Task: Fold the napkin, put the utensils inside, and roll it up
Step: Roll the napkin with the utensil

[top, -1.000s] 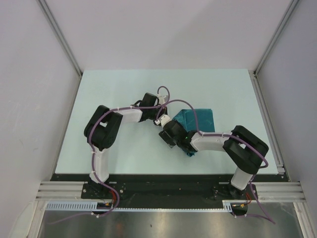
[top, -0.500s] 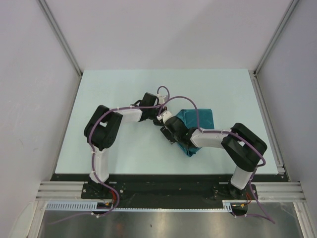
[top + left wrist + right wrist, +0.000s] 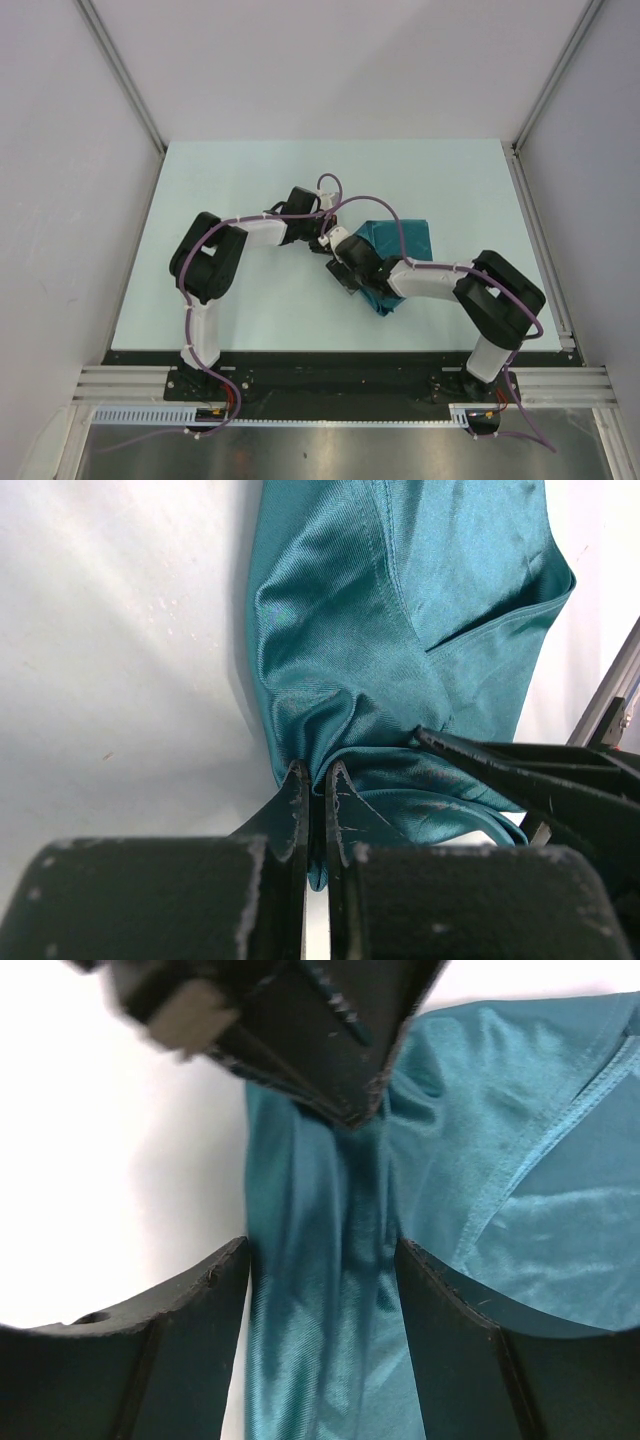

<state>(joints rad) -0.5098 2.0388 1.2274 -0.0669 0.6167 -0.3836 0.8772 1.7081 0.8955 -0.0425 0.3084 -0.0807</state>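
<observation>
Pale table [image 3: 250,180] between grey walls [image 3: 60,150]: left jaws clamp the napkin [image 3: 360,650], right jaws apart.

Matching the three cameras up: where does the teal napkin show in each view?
Top external: the napkin, right of centre, partly under the right arm.
Left wrist: the napkin top centre, near end pinched by the left claw.
Right wrist: the napkin centre and right, a fold inside the open right claw.
Shared landmark: the left claw's pinch.
</observation>
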